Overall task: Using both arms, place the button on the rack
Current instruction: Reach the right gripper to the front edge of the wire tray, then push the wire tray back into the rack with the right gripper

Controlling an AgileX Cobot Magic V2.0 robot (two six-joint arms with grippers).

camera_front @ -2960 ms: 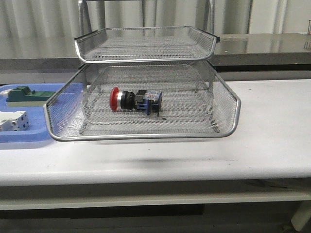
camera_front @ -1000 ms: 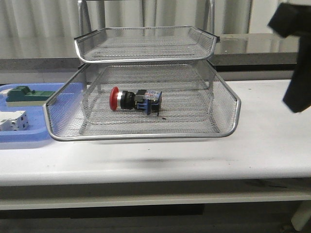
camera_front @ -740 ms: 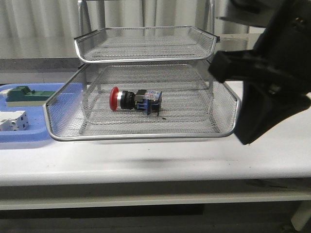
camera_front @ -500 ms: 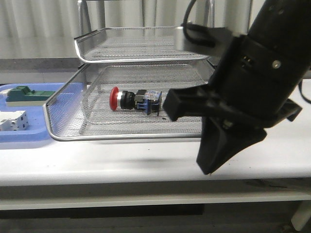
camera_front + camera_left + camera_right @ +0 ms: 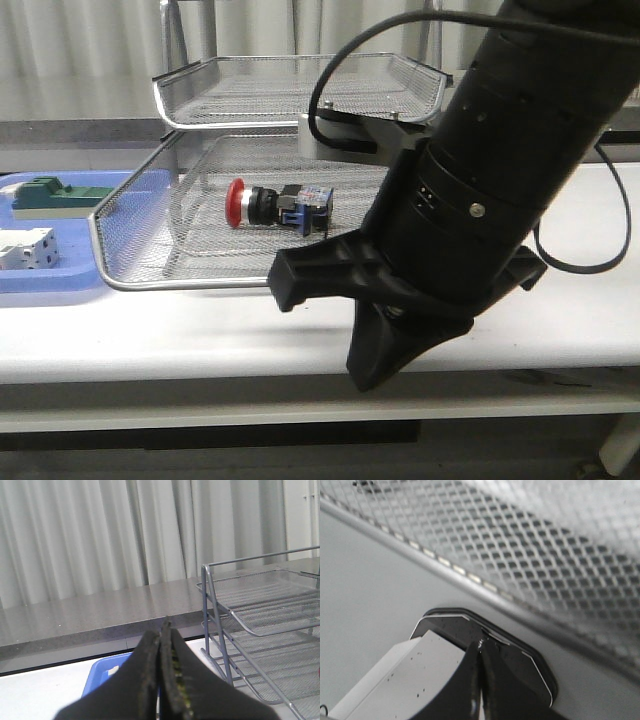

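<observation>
Since earlier: right arm [image 5: 470,200] swung in before rack [image 5: 300,90] | button [image 5: 278,206] already in pulled-out tray, likely push-in next | both grippers closed, empty

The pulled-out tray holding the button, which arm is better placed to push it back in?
Right. The right arm is in front of the rack, its shut jaws just outside the tray at its front rim. The left arm, jaws shut, sits off beside the rack near the blue tray.
</observation>
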